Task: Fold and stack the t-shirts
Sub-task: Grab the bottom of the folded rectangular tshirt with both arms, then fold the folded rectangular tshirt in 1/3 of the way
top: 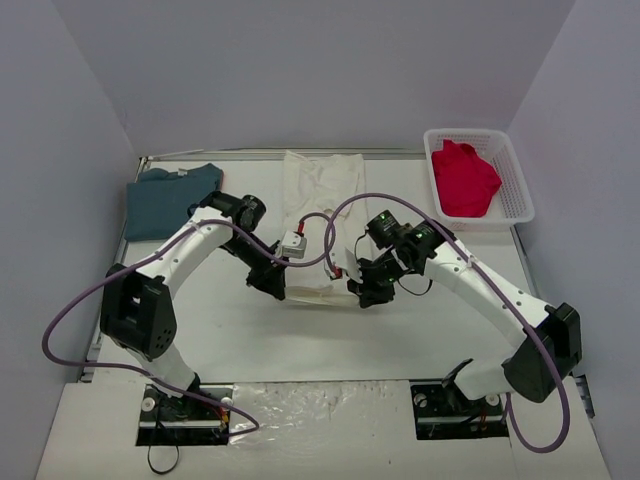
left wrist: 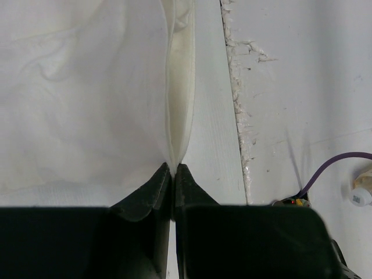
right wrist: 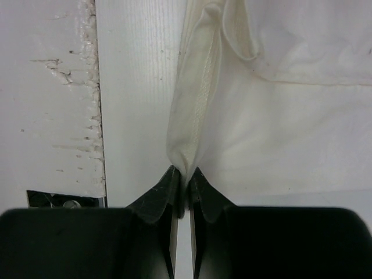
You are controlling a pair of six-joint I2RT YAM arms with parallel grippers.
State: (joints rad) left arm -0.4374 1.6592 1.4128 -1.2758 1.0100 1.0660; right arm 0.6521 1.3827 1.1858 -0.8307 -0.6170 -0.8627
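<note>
- left gripper (left wrist: 173, 168): closed to a thin slit, pinching a fold of the cream shirt (top: 320, 185) at that shirt's near left corner.
- right gripper (right wrist: 185, 173): closed just as narrow on a bunched hem of the same shirt, at its near right corner.
- the cream shirt lies as a long strip in the middle of the desk (top: 400, 330), running from the far edge to the two grippers.
- the teal shirt (top: 165, 200) lies at the far left corner of the desk.
- the red shirt (top: 463, 180) is heaped in the white basket (top: 520, 190) at the far right corner.
</note>
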